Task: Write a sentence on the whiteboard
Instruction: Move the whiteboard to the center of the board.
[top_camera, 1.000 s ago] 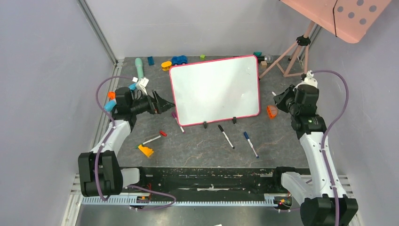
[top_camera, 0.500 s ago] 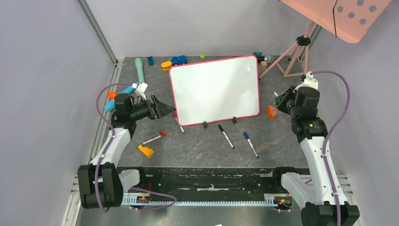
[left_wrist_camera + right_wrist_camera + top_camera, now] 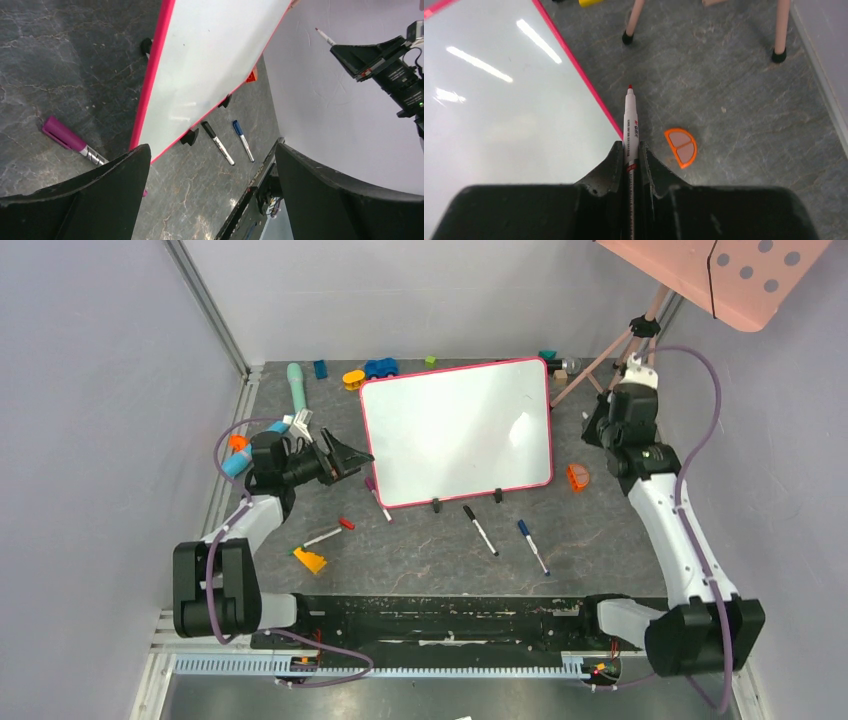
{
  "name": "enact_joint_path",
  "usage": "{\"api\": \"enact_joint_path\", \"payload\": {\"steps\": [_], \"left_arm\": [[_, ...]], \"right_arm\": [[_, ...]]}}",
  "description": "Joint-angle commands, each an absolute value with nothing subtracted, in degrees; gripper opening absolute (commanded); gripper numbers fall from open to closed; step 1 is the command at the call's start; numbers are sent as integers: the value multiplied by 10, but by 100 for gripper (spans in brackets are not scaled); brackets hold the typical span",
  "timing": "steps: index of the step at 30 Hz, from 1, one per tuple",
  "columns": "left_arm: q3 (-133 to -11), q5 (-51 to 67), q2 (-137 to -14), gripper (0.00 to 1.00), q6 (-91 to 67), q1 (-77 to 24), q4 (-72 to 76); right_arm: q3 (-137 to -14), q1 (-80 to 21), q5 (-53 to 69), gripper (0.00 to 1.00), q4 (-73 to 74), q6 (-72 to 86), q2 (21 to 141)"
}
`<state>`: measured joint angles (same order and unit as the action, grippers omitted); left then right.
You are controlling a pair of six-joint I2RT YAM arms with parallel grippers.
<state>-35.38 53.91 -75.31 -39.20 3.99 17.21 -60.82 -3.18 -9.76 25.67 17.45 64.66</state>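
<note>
The left claw (image 3: 352, 453) is hovering with its jaws spread wide just beside the left edge of the whiteboard (image 3: 455, 430), probably placed there to steady it. The whiteboard is standing tilted back on its black feet (image 3: 436, 506) in the middle of the surface (image 3: 420, 560). Its face is showing no writing, so the writing looks not yet begun. The right claw (image 3: 630, 150) is clamping a red marker (image 3: 630, 120), tip pointing forward just off the board's right edge, seemingly readying to write.

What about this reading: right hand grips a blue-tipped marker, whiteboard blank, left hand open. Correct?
One error: the marker in the right hand has a red tip, not blue, as the right wrist view shows. The whiteboard is blank and the left hand open.
</note>
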Motion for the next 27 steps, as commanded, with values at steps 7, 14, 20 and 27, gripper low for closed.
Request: {"api": "enact_joint_path", "payload": {"steps": [7,14,20,27], "left_arm": [[-330,473,-773,100,-373,39,357],[-311,528,-888,96,-428,38,579],[-321,600,-1010,93,-486,39,754],[-311,641,-1092,84,-536,37,891]], "right_arm": [[-720,14,-61,0,238,162,752],[-706,19,-30,0,208,174,770],[-688,19,-11,0,186,178,764],[-660,20,-7,0,176,177,743]]}}
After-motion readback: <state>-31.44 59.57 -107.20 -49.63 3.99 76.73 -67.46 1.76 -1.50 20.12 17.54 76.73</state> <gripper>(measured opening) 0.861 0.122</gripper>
